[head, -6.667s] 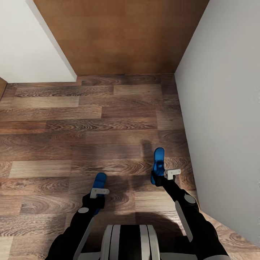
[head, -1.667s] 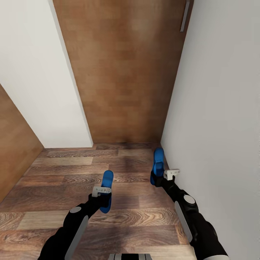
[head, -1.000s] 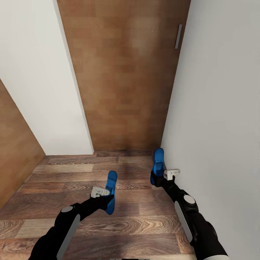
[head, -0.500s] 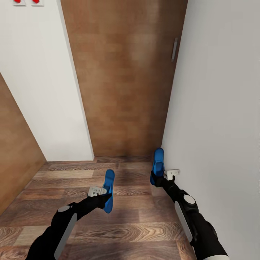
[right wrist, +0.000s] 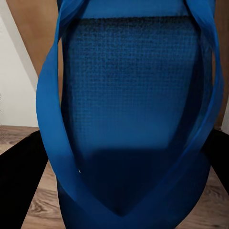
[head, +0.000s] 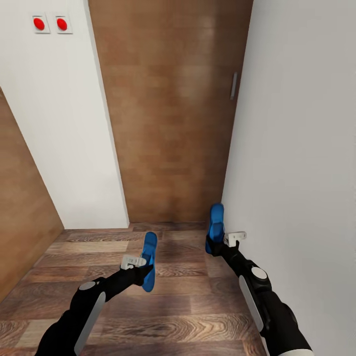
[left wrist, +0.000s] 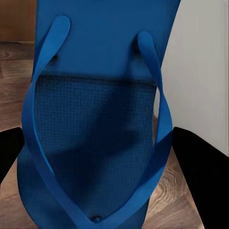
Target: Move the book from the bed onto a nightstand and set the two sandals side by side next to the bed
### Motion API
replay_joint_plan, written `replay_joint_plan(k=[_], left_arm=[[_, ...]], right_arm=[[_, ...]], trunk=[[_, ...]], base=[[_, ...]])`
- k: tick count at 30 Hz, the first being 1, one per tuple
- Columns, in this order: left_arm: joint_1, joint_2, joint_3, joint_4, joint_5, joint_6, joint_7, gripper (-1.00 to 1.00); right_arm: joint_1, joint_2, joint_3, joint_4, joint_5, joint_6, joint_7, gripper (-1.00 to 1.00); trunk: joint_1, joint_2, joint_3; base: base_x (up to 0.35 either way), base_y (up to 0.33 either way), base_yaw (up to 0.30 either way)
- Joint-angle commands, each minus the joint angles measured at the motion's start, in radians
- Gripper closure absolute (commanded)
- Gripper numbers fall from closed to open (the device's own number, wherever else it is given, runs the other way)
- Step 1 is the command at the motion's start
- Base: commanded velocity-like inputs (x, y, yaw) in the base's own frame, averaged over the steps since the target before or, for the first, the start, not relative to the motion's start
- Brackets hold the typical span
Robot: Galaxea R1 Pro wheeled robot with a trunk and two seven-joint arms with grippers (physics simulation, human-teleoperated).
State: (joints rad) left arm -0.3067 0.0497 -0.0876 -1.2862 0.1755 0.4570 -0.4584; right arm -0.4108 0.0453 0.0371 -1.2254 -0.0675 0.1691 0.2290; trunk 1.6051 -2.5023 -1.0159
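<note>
I hold one blue sandal in each hand above a wood-plank floor. My left gripper (head: 146, 269) is shut on a blue sandal (head: 149, 259) that stands on edge, low and left of centre in the head view. My right gripper (head: 213, 244) is shut on the other blue sandal (head: 216, 225), close to the white wall on the right. The left wrist view looks onto a textured sole with straps (left wrist: 95, 143) between black fingers (left wrist: 198, 171). In the right wrist view the sandal's footbed (right wrist: 131, 105) lies between dark fingers (right wrist: 21, 176). The book, the bed and the nightstand are out of view.
A brown wooden door (head: 173, 109) with a grey handle (head: 234, 85) stands straight ahead at the end of a narrow passage. White walls (head: 296, 148) close in on the right and left. Two red round switches (head: 49, 23) sit on the left wall. Another wooden panel (head: 20, 212) borders the far left.
The camera has tilted up, so the handle and red switches came into sight. The left sandal has shifted slightly right and up; the right arm holds still.
</note>
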Motion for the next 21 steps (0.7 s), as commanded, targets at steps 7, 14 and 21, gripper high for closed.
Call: replay_joint_plan(k=[7, 14, 21], left_arm=[[0.0, 0.001, -0.001, -0.001, 0.01, 0.008, 0.002, 1.0], [0.0, 0.0, -0.001, 0.0, 0.009, 0.008, 0.003, 1.0], [0.0, -0.001, -0.002, 0.001, 0.009, 0.008, 0.005, 1.0]], right_arm=[[0.0, 0.001, 0.0, 0.022, -0.006, 0.007, 0.004, 1.0], [0.0, 0.0, 0.052, 0.025, -0.007, 0.006, 0.003, 1.0], [0.0, 0.0, 0.074, 0.026, -0.008, 0.006, 0.001, 1.0]], trunk=[[-0.003, 0.001, 0.026], [-0.017, 0.023, 0.051], [-0.043, 0.072, 0.073]], base=[[0.0, 0.0, 0.0], [0.0, 0.0, 0.0], [0.0, 0.0, 0.0]])
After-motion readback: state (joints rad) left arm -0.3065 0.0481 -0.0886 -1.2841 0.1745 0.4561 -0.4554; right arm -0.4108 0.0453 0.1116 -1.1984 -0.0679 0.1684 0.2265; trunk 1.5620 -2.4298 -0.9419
